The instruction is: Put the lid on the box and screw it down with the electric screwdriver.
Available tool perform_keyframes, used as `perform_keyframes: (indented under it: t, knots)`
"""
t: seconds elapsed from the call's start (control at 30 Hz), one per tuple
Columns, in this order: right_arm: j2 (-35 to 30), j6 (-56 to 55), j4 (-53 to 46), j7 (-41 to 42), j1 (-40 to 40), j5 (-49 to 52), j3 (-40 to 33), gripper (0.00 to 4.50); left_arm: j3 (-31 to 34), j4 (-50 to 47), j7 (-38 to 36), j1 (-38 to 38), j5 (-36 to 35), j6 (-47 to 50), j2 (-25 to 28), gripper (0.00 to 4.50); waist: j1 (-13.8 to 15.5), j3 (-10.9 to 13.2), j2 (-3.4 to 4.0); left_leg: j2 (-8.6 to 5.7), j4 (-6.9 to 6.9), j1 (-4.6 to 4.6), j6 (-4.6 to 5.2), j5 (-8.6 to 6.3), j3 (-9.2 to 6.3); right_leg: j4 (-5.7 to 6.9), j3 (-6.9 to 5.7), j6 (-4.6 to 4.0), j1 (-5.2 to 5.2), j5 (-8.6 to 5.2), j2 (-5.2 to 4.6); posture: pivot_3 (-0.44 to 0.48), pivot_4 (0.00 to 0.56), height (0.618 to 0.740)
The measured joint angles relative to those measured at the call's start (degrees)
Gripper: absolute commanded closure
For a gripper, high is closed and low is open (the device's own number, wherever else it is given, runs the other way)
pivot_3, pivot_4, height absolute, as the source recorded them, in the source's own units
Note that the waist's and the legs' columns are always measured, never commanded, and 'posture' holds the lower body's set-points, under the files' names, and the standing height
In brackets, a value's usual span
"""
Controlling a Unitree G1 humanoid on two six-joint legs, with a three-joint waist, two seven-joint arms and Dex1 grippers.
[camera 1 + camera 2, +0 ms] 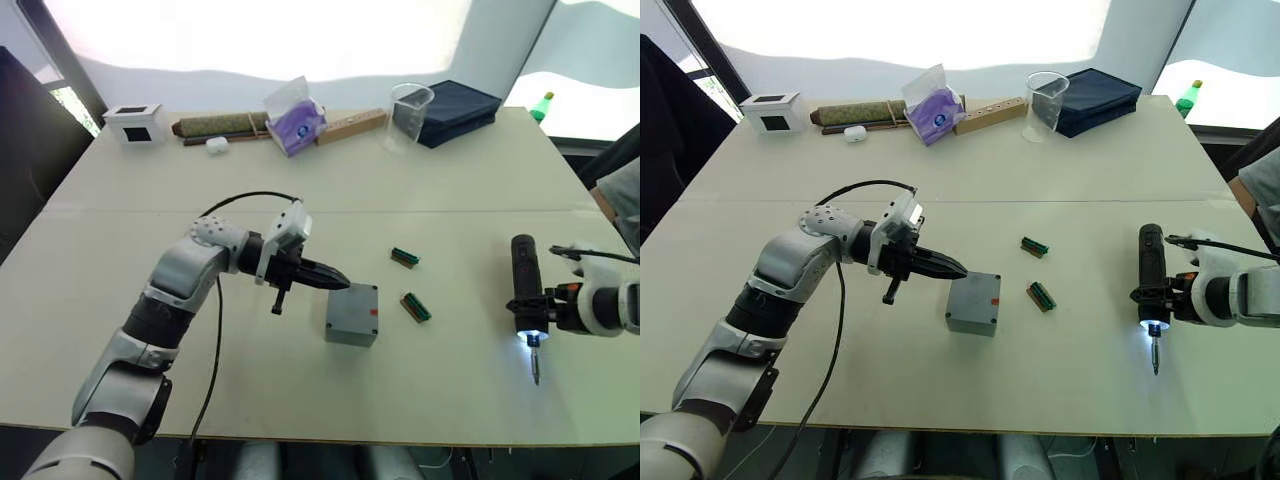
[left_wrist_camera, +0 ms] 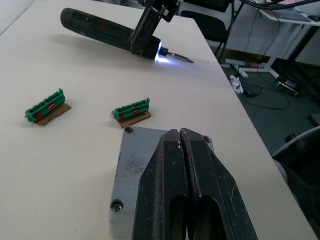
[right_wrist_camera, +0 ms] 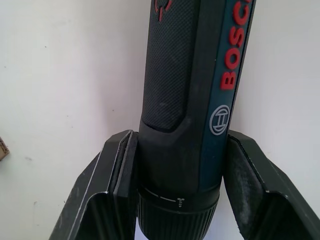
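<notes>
While the table (image 1: 120,240) carries everything I need, I read this as the fastening step: the box (image 1: 352,315) sits near the middle with the lid (image 2: 131,165) already on top of it, a screw head showing at a corner in the left wrist view. My left gripper (image 1: 335,279) hovers over the box's far-left top edge, its two fingers pressed together and clasping nothing. My right gripper (image 3: 175,200) is letting go of the electric screwdriver (image 1: 525,285), which lies well to the right of the box, its tip light glowing and the bit pointing toward me. Two small green connector strips (image 1: 405,257) (image 1: 416,307) lie between box and tool. Next, I judge, I must let go of the screwdriver and leave it lying on the table.
</notes>
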Motion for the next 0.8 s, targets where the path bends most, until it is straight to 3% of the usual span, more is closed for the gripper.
perform_keyframes:
  t: [0.1,0.27,0.43,0.63,0.8]
  knots:
    - [-1.56,-1.86,-2.02,4.01,0.95,-5.43,1.20,0.09,-0.02,0.56,0.62,0.00,0.86,-0.04,0.05,4.50,0.08,0.00,0.00,0.00,0.03,0.00,0.01,-0.01,-0.01,0.00,-0.01,0.00,0.01,0.00,0.00,0.000,0.150,0.737]
    - [-2.54,-4.25,-7.09,9.49,3.86,-11.26,1.13,0.09,0.13,0.59,2.05,0.04,0.86,0.97,0.10,4.50,0.06,0.00,0.00,0.00,0.08,0.00,0.01,-0.01,-0.01,0.07,-0.01,0.00,0.01,0.00,0.00,0.000,0.150,0.737]
    - [-2.58,-6.73,-12.77,12.40,4.09,-14.56,-4.69,0.09,1.35,1.33,3.29,0.13,0.41,2.06,0.32,4.50,-0.14,0.00,0.00,0.00,0.14,0.00,0.05,-0.03,-0.03,0.15,-0.02,0.00,0.01,0.00,0.01,0.000,0.150,0.737]
    - [-0.67,-19.34,-34.95,20.54,9.56,-16.43,-14.42,0.09,6.59,2.46,8.57,1.91,-0.52,5.12,2.37,4.50,-0.40,-0.01,-0.07,0.02,0.11,0.04,0.06,-0.03,-0.15,0.23,-0.13,0.01,0.05,-0.01,0.04,0.000,0.150,0.737]
    - [11.96,-25.75,-49.07,24.23,24.00,-16.26,-14.78,0.09,9.02,-2.06,9.82,9.84,-1.09,9.36,9.59,4.50,-0.35,-0.01,-0.21,0.02,0.17,-0.01,0.05,-0.03,-0.16,0.28,-0.15,0.01,0.06,-0.01,-0.02,0.000,0.150,0.737]
